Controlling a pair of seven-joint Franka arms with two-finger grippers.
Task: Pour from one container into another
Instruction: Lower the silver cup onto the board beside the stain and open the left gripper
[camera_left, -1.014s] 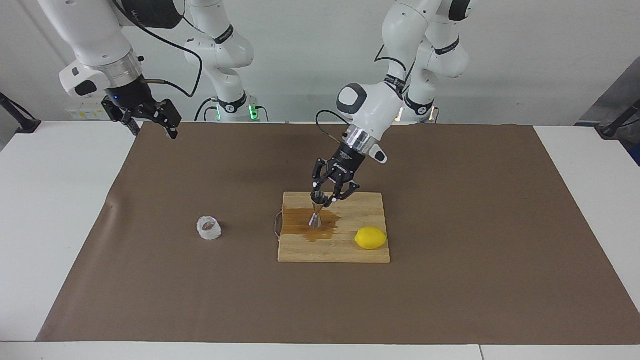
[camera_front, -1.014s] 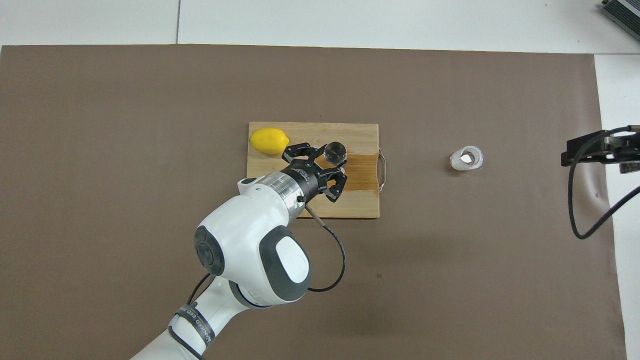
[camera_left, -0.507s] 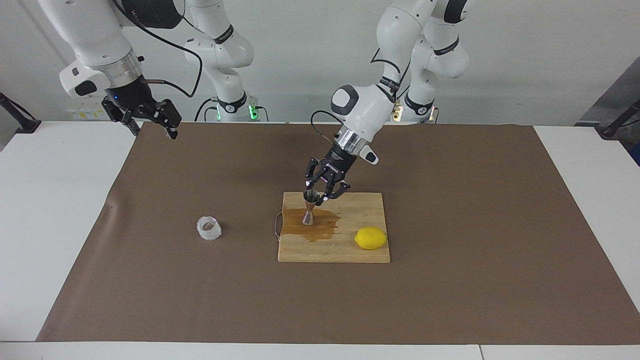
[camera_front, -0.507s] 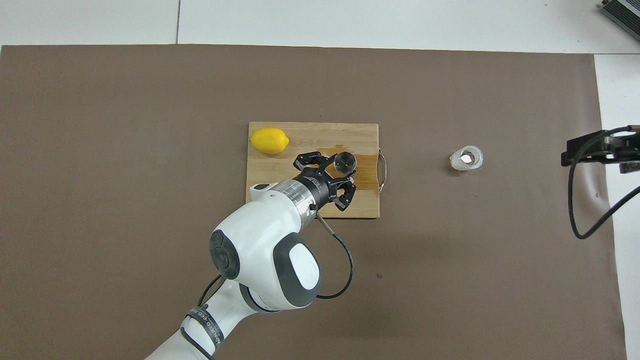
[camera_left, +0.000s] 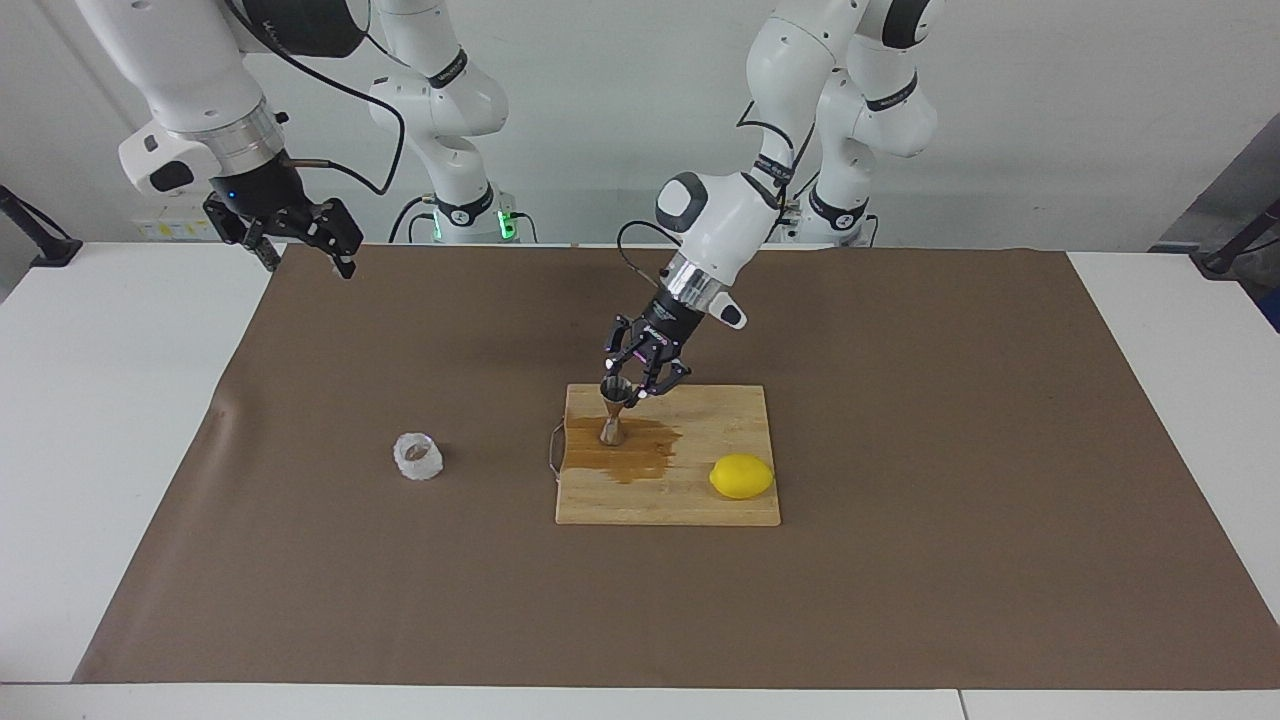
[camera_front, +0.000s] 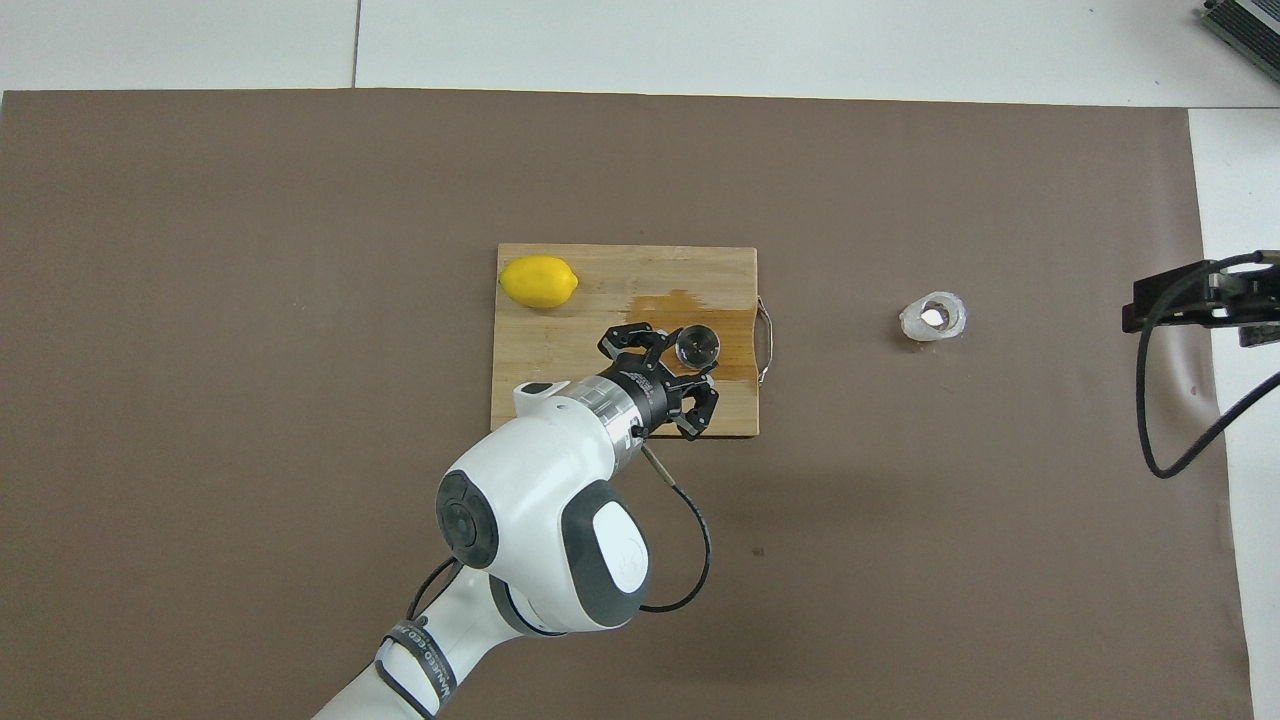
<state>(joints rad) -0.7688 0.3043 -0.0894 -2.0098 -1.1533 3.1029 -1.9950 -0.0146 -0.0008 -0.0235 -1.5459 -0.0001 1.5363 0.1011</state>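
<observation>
The steel hourglass jigger (camera_left: 612, 416) (camera_front: 697, 345) stands upright over a brown wet patch (camera_left: 640, 458) on the wooden cutting board (camera_left: 700, 503) (camera_front: 540, 360). My left gripper (camera_left: 628, 392) (camera_front: 682, 362) is shut on the jigger's upper cone. I cannot tell whether the jigger's foot touches the board. The squat clear glass cup (camera_left: 417, 456) (camera_front: 933, 317) stands upright on the brown mat, apart from the board, toward the right arm's end. My right gripper (camera_left: 308, 262) (camera_front: 1140, 305) waits open and empty, high over the mat's edge at that end.
A yellow lemon (camera_left: 741, 476) (camera_front: 538, 281) lies on the board's corner toward the left arm's end, farther from the robots than the jigger. A metal handle (camera_left: 553, 452) sticks out of the board toward the cup. The brown mat (camera_left: 900, 600) covers most of the white table.
My left gripper has carried the jigger across the board toward the right arm's end and closer to the robots. The cup, the lemon and the right arm have stayed put.
</observation>
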